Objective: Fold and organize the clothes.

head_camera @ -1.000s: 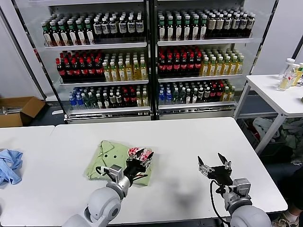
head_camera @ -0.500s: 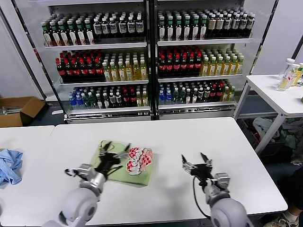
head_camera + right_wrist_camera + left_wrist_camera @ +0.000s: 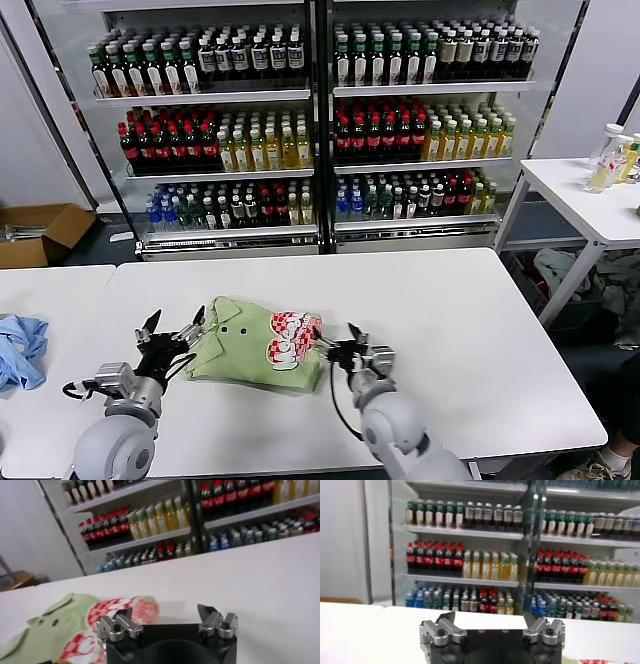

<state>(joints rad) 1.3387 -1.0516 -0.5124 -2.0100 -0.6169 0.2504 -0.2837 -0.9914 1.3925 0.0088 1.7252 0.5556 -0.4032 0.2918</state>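
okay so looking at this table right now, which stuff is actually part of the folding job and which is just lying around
Part of the job:
- folded green shirt, on the table
- left gripper, open, beside it
- right gripper, open, beside it

Just lying about:
- blue cloth
- cardboard box
- drink shelves

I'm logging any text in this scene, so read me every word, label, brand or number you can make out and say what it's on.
None can be read.
Labels on the shelved drink bottles: too small and blurred.
Red-and-white print on the folded light green collared shirt: a checked pattern, no legible words.
Clear bottles on the white side table: labels unreadable.
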